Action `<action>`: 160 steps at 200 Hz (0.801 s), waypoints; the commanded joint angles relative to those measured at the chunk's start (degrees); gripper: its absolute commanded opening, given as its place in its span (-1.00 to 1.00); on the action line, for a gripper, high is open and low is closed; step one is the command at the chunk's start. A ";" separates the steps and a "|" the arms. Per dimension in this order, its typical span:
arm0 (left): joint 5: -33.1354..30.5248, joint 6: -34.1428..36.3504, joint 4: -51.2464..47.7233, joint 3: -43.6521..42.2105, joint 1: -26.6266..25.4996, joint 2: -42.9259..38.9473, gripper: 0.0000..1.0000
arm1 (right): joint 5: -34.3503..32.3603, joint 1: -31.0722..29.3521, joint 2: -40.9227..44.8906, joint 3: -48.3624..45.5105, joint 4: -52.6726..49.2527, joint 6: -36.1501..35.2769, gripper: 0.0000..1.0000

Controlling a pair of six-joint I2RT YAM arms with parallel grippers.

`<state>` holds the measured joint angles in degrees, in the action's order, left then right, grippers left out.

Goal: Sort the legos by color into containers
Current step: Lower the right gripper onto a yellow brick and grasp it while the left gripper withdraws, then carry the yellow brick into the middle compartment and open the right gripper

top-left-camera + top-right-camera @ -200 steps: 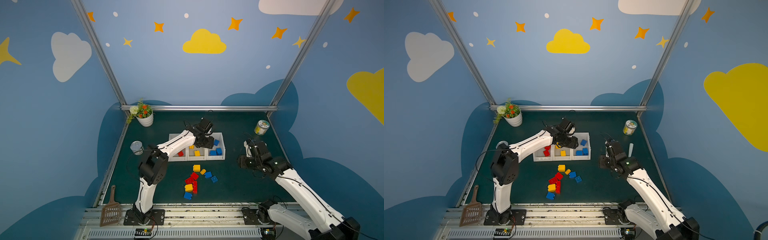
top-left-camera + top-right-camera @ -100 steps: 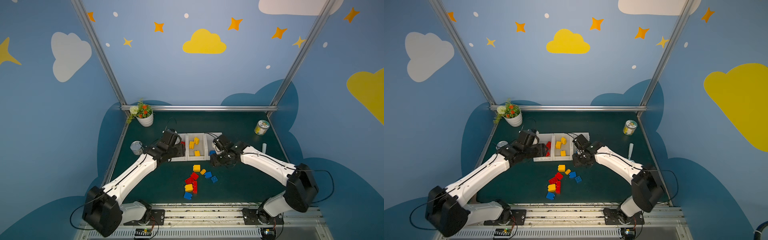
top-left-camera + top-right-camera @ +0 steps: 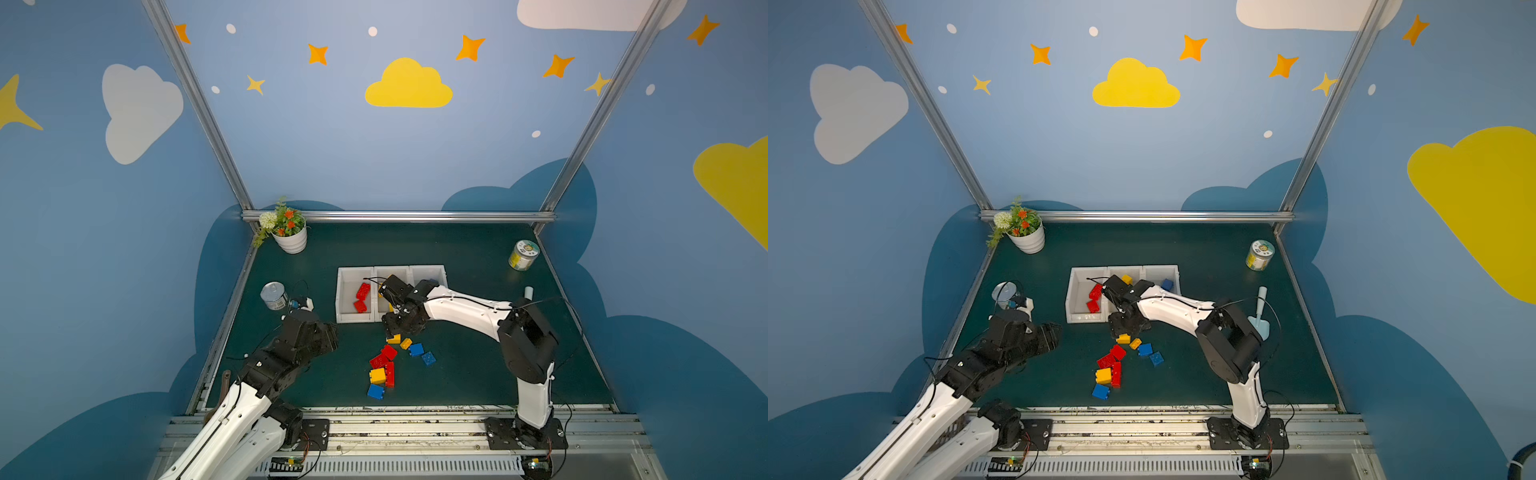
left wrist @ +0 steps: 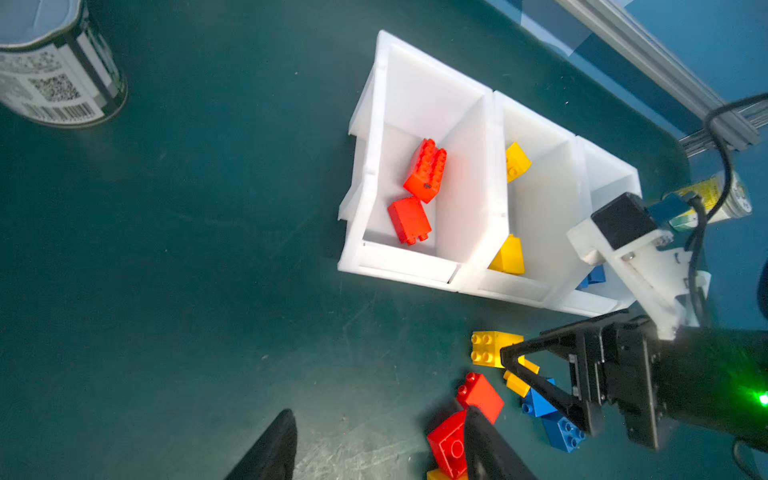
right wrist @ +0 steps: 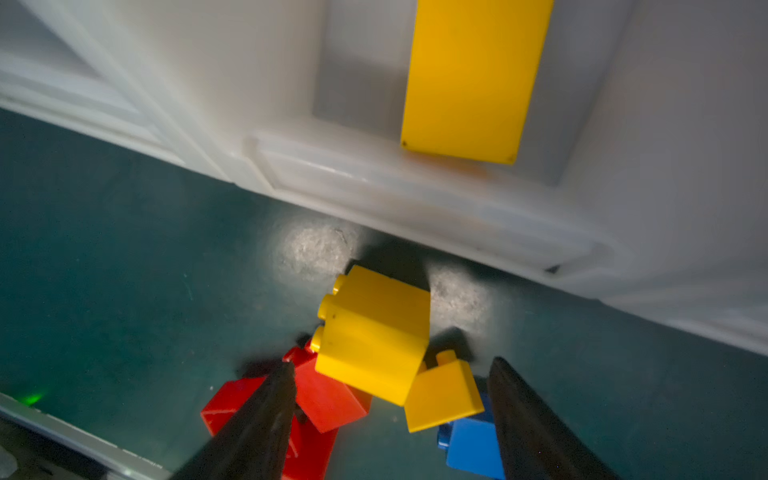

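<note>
Right wrist view shows the yellow lego (image 5: 374, 332) tipped on the tabletop (image 5: 124, 249), just ahead of the right gripper (image 5: 391, 365), its jaws spread and empty, while the left gripper (image 4: 378, 411), jaws also spread, hangs farther off.

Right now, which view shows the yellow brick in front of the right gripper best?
Right wrist: the yellow brick is large and central, studs visible, just ahead of the open right gripper. Left wrist shows it smaller. In both top views it is tiny, partly under the gripper.
</note>
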<state>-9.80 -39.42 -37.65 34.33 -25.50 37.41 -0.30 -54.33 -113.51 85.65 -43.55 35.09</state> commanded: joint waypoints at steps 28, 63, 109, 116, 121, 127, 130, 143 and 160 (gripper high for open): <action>0.57 -1.86 -1.73 -2.09 0.18 -2.97 0.29 | -2.73 -0.97 -4.53 4.02 -2.22 3.62 0.44; 1.36 -1.78 -1.29 -2.07 0.21 -1.84 0.29 | -2.08 -1.18 -6.40 4.63 -1.95 4.01 0.20; 1.28 -2.08 -1.01 -2.51 0.25 -1.83 0.30 | -2.52 -2.18 -5.01 4.84 -2.93 3.20 -0.40; 1.30 -2.21 -1.02 -2.51 0.18 -1.98 0.29 | -2.58 -2.27 -4.34 5.13 -3.43 2.85 -0.41; 1.28 -2.18 -1.11 -2.51 0.24 -2.07 0.30 | -2.67 -2.28 -3.69 5.33 -3.70 2.43 -0.41; 1.28 -2.23 -1.11 -2.51 0.27 -2.16 0.30 | -2.91 -2.28 -2.82 5.68 -4.05 1.91 -0.41; 1.28 -2.16 -1.18 -2.51 0.21 -2.23 0.30 | -3.18 -2.28 -2.38 5.90 -4.29 1.57 -0.41; 1.19 -2.21 -1.21 -2.51 0.26 -2.22 0.30 | -4.62 -1.81 -0.67 7.55 -5.40 -0.34 -0.41; 1.43 -2.20 -0.99 -2.67 0.23 -2.13 0.30 | -6.05 -0.13 -0.04 11.35 -7.27 -3.50 -0.41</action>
<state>-8.75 -41.47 -38.92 32.12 -25.50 35.51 -3.46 -56.10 -117.89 91.37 -47.48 35.99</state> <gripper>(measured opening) 0.649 0.420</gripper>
